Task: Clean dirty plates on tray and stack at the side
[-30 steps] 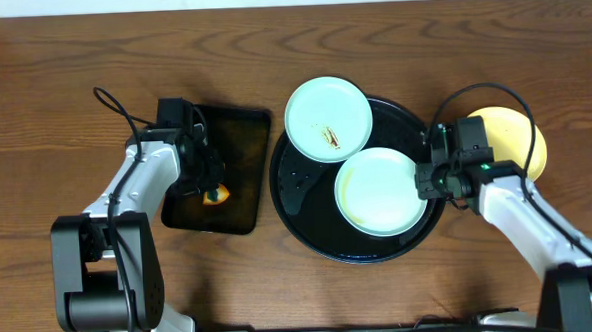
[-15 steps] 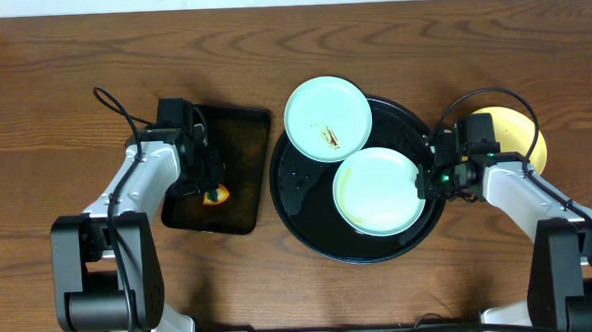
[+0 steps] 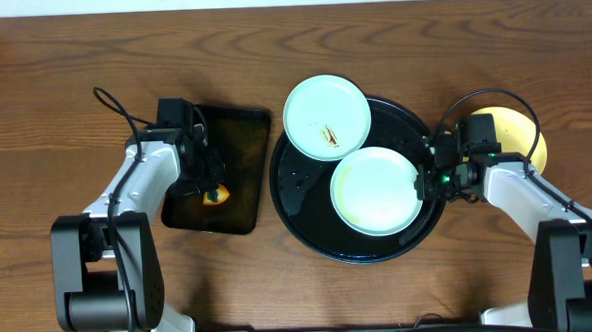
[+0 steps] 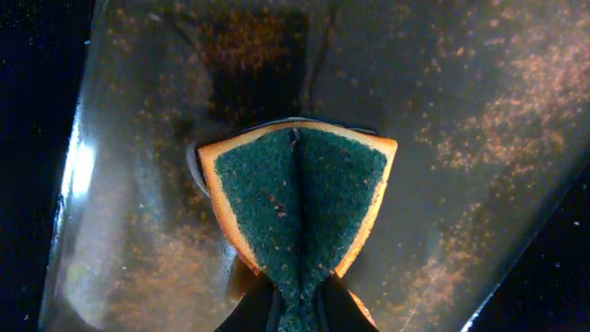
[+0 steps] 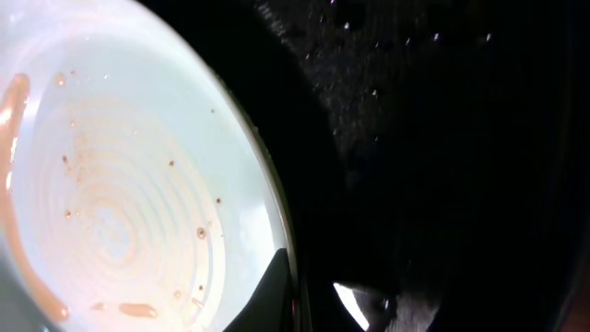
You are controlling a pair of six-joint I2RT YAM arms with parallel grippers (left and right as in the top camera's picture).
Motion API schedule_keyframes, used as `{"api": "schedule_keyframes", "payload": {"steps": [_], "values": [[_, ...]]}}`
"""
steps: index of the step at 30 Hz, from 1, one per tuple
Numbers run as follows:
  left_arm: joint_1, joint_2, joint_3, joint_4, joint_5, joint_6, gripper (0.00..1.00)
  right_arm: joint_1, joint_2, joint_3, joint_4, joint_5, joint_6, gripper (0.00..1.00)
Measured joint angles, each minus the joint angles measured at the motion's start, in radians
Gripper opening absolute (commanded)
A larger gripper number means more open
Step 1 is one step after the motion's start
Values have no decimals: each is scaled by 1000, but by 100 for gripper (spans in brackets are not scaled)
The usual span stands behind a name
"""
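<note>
Round tray [image 3: 303, 211]: glossy black, in the middle of the tabletop [image 3: 54, 117], with two pale blue plates on it.
Upper plate [image 3: 318, 105]: lies over the tray's upper-left rim and juts past it; a small brown smear sits near its centre.
Lower plate [image 3: 375, 191]: lies inside the tray, right of centre, just below the upper plate; the right wrist view shows faint brown streaks and specks on it.
Yellow plate [image 3: 525, 141]: on the bare tabletop to the right of the tray, partly hidden by the right arm.
Left fingers [image 3: 210, 180]: over the rectangular tray [image 3: 240, 138], clenched on an orange sponge [image 4: 300, 198] whose green scrubbing face is folded.
Right fingers [image 3: 432, 180]: at the lower plate's right rim, one finger on each side of it; I cannot tell whether they pinch it.
Rectangular tray: left of the round tray, dusted with brown specks.
</note>
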Motion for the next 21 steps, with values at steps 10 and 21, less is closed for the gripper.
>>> {"api": "schedule_keyframes", "payload": {"steps": [10,21], "values": [[0,0,0,0,0,0,10,1,-211,2,-14,36,-36,1],[0,0,0,0,0,0,11,13,-312,3,28,217,-93,1]]}}
